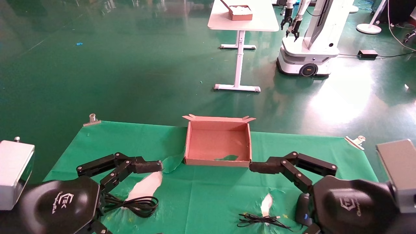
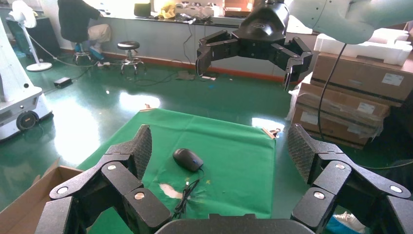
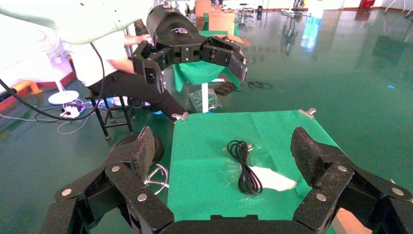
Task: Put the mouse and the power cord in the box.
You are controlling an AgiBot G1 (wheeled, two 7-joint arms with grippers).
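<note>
Box (image 1: 217, 143) sits empty at the far middle of the green worktop (image 1: 208, 195). Left pincer (image 2: 219, 156) hovers over the near left, fingers spread wide, holding nothing; its fingertip sits just left of the box's near corner in head view. Right pincer (image 3: 221, 153) mirrors it on the near right, also wide and empty. Cord (image 1: 136, 203) lies coiled flat on the near-left cloth, beside a white tear (image 1: 146, 187). Mouse (image 2: 188, 159) rests near the right front edge, partly hidden under the right arm in head view, its thin cable (image 1: 260, 221) bunched just beside it.
</note>
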